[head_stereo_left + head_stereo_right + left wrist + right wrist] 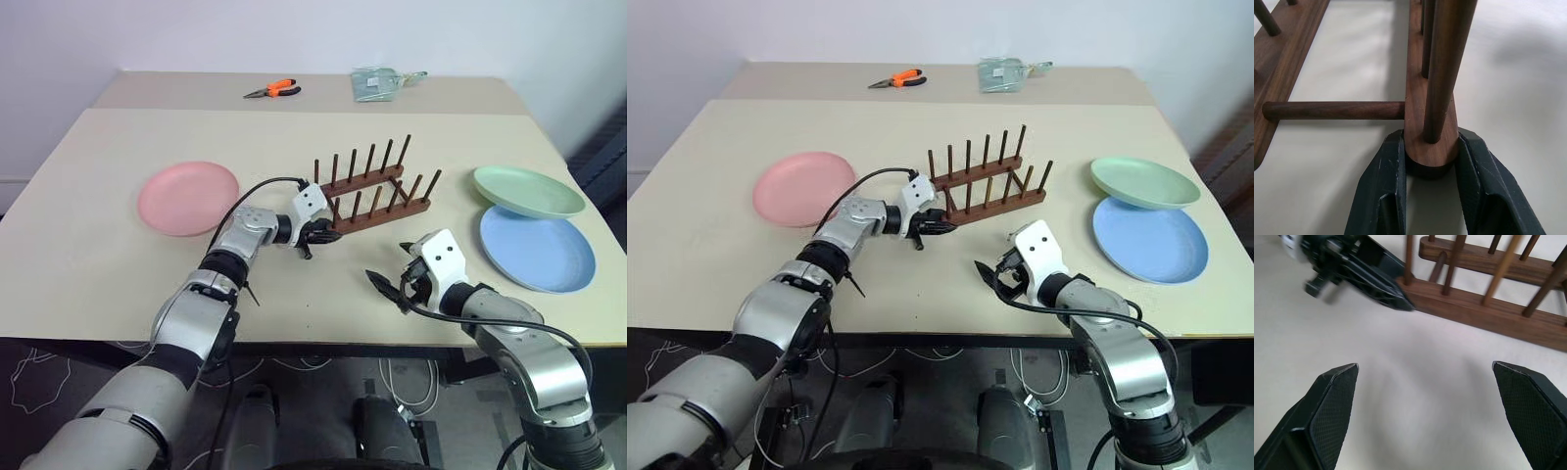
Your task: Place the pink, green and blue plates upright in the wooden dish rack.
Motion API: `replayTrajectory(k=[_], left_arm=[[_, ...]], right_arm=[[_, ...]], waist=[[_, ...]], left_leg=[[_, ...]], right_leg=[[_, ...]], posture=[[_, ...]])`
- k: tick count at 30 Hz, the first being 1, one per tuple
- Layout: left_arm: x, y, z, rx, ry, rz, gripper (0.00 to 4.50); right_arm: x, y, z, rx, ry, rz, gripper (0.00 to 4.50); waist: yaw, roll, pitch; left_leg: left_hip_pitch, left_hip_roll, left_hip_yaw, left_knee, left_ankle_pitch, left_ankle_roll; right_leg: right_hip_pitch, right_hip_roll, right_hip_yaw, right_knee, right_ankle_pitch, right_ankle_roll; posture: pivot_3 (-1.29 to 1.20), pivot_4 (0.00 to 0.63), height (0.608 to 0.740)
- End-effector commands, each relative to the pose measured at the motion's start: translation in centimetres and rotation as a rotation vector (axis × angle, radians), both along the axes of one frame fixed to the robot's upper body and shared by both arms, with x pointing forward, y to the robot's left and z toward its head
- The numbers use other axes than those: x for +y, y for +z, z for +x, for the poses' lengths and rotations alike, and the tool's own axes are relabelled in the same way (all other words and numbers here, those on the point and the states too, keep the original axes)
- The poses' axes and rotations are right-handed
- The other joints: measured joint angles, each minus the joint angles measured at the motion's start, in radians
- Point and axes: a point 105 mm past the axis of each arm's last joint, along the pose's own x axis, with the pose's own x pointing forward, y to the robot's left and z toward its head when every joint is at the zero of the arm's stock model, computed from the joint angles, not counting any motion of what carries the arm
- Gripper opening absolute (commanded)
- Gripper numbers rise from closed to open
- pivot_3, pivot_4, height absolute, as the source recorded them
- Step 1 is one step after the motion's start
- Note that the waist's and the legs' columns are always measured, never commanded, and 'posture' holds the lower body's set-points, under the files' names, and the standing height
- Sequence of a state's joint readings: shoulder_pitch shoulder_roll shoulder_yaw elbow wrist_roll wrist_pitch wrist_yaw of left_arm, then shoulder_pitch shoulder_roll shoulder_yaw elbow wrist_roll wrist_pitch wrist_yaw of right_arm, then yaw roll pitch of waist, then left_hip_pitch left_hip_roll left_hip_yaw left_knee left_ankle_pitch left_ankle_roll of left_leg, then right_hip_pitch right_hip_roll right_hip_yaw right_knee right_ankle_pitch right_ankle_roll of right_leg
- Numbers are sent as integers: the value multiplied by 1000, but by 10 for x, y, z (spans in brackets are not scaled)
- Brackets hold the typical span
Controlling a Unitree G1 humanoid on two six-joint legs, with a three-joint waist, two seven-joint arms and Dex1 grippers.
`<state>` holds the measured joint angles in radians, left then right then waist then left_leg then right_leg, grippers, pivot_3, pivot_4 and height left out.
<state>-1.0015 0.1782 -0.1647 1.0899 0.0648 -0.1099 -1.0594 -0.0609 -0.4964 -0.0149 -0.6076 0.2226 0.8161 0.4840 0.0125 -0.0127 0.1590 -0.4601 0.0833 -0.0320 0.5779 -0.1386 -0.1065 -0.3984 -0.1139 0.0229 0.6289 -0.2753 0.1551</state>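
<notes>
Textured black fingers (1386,186) pinch dark wooden dish rack's (1431,142) rounded bar end.

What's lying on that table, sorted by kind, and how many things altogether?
Plates: 3, pink plate, green plate, blue plate
Wooden dish rack: 1
Orange-handled pliers: 1
Clear plastic packet: 1
Total: 6

Head cams look down over the table (118,264); the left wrist cam sits super close to the rack (1484,316) end, the right one farther off.
</notes>
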Motion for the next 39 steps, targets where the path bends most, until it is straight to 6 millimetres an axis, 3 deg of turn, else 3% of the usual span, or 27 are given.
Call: replayTrajectory(k=[1, 8, 12, 14, 15, 18, 19, 21, 24, 27, 29, 33, 37, 39], left_arm=[[9, 7, -19, -2, -153, 10, 762], [25, 14, -45, 16, -276, 70, 762], [30, 6, -47, 24, -265, 122, 762], [32, 3, -46, 32, -242, 131, 1794], [36, 0, -43, 25, -217, 151, 2118], [49, -7, -36, -5, -141, 210, 3521], [53, -8, -34, -13, -122, 221, 3538], [62, -7, -35, 5, -89, 201, 3194], [72, -2, -44, 52, -67, 151, 1793], [73, 1, -71, 134, -112, 96, 194], [66, 0, -90, 182, -154, 68, 46], [46, -6, -101, 187, -108, 49, 46], [36, -14, -90, 111, 3, 57, 46], [34, -18, -75, 93, 113, 50, 46]], right_arm=[[-7, 14, -13, -20, 34, -3, 4500], [-25, 2, -50, 112, 95, -23, 4500], [-28, 0, -53, 118, 83, -30, 4500], [-29, -1, -52, 113, 69, -28, 4500], [-30, -3, -50, 110, 53, -30, 4245], [-32, -7, -48, 110, 27, -39, 3187], [-32, -8, -48, 110, 25, -41, 2643], [-33, -12, -47, 112, 9, -49, 1638], [-35, -16, -47, 114, -6, -65, 37], [-38, -19, -43, 111, -22, -79, 0], [-40, -21, -39, 111, -36, -93, 0], [-42, -25, -28, 101, -60, -124, 0], [-47, -27, -12, 80, -115, -149, 0], [-50, -27, -1, 67, -150, -153, 0]], waist=[[-1, 0, 0], [1, 0, 0], [-1, 0, 0], [-1, 0, 0], [-1, 0, 0], [-1, 0, 0], [-2, 0, 0], [-5, 0, 0], [-9, 0, 0], [-16, 0, 0], [-21, 0, 0], [-11, 0, 0], [-4, 0, 0], [-1, 0, 0]], left_leg=[[0, 0, 0, 0, 0, 0], [0, 0, 0, 1, 0, 0], [0, 0, 0, 2, 0, 0], [0, 0, 0, 2, 0, 0], [0, 0, 0, 2, 0, 0], [0, 0, 0, 2, 0, 0], [0, 0, 0, 2, 0, 0], [1, 0, 0, 2, 0, 0], [1, 1, 0, 2, 0, 0], [1, 1, 0, 2, 0, 0], [1, 1, 0, 1, 0, 0], [1, 1, -1, 3, 0, 0], [1, 1, -1, 4, 0, 0], [1, 0, -1, 4, 0, 0]], right_leg=[[0, 0, 0, 0, 0, 0], [1, 0, 0, 0, -2, -3], [2, 0, 0, 0, -2, -4], [1, 0, 0, 0, -2, -4], [1, 0, 0, 0, -2, -4], [1, 0, 0, 0, -2, -4], [1, 0, 0, 0, -2, -4], [1, 0, 0, 0, -2, -4], [2, 0, 0, 0, -2, -4], [1, 0, 0, 1, -2, -4], [2, 0, 0, 1, -2, -5], [3, 0, 0, 0, -2, -5], [3, 0, 1, 0, -2, -5], [3, 0, 0, 0, -2, -5]], posture=[[0, 150, 740], [0, 150, 740], [0, 150, 740], [0, 150, 740], [0, 150, 740], [0, 150, 740], [0, 150, 740], [0, 150, 740], [0, 150, 740], [0, 150, 740], [0, 150, 740], [0, 150, 740], [0, 150, 740], [0, 150, 740]])
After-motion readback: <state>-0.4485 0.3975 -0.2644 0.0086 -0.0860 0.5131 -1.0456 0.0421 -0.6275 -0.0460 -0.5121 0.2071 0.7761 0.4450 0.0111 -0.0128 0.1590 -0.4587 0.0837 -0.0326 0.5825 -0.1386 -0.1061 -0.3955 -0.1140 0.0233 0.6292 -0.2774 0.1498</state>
